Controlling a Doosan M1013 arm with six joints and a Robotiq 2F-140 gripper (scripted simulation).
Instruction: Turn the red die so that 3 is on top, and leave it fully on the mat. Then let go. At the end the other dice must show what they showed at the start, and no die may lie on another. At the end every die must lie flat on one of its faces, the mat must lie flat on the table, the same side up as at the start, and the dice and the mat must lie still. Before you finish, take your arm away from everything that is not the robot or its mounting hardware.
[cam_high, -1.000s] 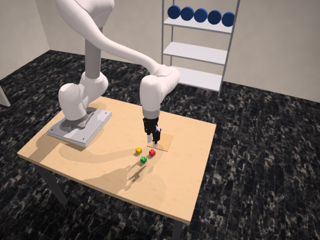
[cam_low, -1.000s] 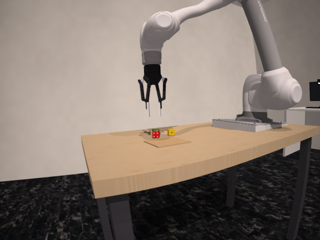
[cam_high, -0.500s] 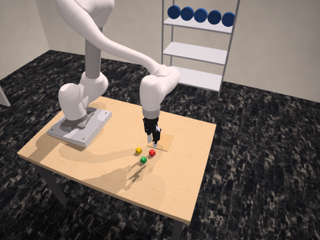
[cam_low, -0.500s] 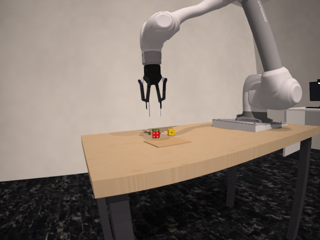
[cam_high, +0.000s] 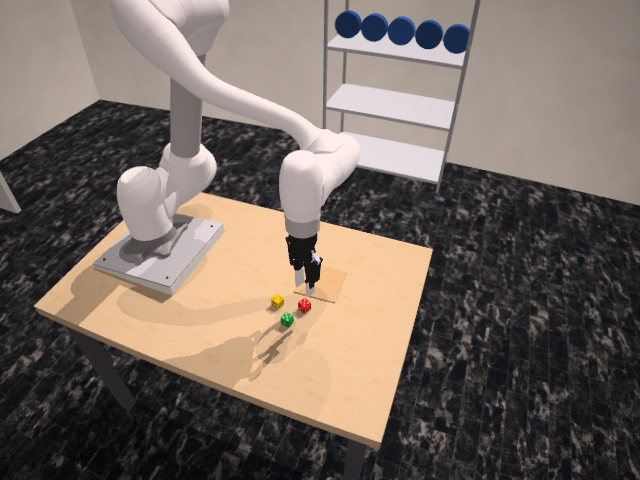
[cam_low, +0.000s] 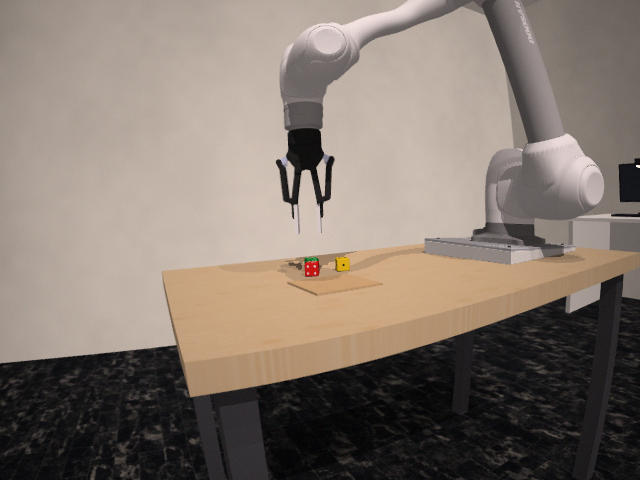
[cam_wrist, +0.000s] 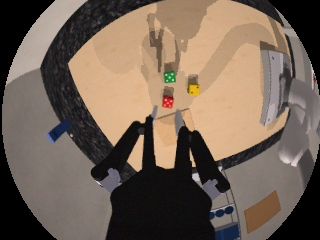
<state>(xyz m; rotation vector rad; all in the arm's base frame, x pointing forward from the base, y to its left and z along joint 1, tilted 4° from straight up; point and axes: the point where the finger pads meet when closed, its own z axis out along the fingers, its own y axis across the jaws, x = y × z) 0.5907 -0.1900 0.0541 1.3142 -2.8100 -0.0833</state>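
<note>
Wooden table (cam_high: 361, 330) (cam_low: 248, 320) (cam_wrist: 110, 55), pale walls (cam_high: 547, 93) (cam_low: 129, 129).

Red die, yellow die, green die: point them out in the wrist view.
Red die (cam_wrist: 168, 102): wrist view, top face.
Yellow die (cam_wrist: 194, 90): wrist view, top face.
Green die (cam_wrist: 170, 77): wrist view, top face.

You have open air between your gripper (cam_high: 303, 290) (cam_low: 308, 232) (cam_wrist: 166, 116) and the dice. Green (cam_high: 287, 319) (cam_low: 311, 258) (cam_wrist: 169, 77) and yellow (cam_high: 277, 301) (cam_low: 342, 264) (cam_wrist: 194, 89) crowd red (cam_high: 304, 305) (cam_low: 311, 268) (cam_wrist: 168, 102) on two sides; narrow gaps there. Your way is freer on red's mat side and the side opposite yellow.
</note>
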